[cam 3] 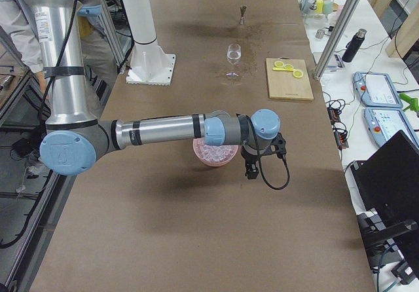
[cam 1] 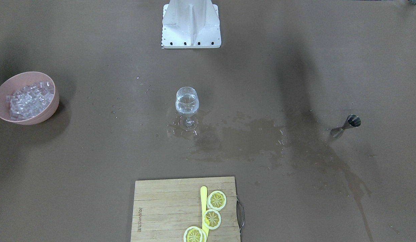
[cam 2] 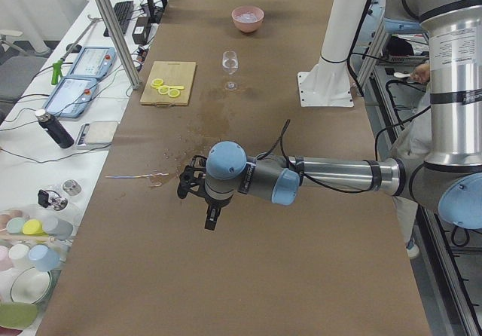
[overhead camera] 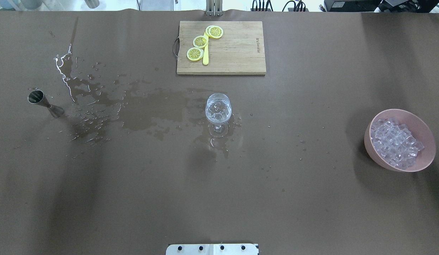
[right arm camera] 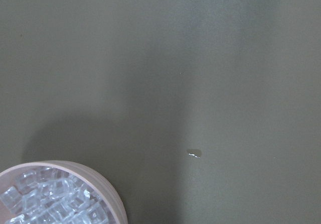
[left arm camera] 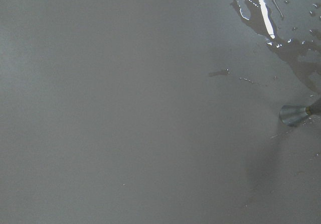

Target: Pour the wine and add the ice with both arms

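Table [overhead camera: 219,198], glass [overhead camera: 218,129] of wine [overhead camera: 218,112], ice [overhead camera: 394,141] bowl [overhead camera: 419,124]

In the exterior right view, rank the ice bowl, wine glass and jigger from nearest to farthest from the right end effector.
1. Ice bowl, just beside the right end effector.
2. Wine glass, mid-table.
3. Jigger, far end.

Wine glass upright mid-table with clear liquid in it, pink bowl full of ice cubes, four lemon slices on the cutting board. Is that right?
Not quite. The cutting board carries three lemon slices, not four; the overhead exterior view shows this. The wine glass does stand upright mid-table with clear liquid in it, and the pink bowl is full of ice cubes.
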`<control>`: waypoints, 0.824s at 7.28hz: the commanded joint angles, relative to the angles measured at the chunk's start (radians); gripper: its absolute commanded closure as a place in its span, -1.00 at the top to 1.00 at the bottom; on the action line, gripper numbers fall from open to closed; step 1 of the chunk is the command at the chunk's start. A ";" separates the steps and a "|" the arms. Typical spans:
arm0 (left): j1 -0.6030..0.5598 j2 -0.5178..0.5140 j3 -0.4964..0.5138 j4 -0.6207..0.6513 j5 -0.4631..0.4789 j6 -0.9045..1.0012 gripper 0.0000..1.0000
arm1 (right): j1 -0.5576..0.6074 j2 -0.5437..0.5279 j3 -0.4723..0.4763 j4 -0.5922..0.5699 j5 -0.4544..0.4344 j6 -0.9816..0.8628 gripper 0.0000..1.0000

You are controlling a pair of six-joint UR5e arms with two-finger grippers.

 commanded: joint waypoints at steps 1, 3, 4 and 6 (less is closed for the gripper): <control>0.000 0.004 0.001 -0.017 0.004 0.004 0.97 | 0.000 -0.001 0.006 0.000 0.002 0.002 1.00; 0.000 0.006 0.012 -0.022 0.005 0.002 0.97 | 0.002 -0.001 -0.005 0.000 -0.007 0.000 1.00; 0.000 0.004 0.016 -0.023 0.005 0.002 0.97 | 0.003 -0.003 0.002 0.000 -0.007 0.000 1.00; 0.000 0.003 0.035 -0.028 0.004 -0.004 0.97 | 0.005 -0.001 0.005 0.000 -0.049 -0.003 1.00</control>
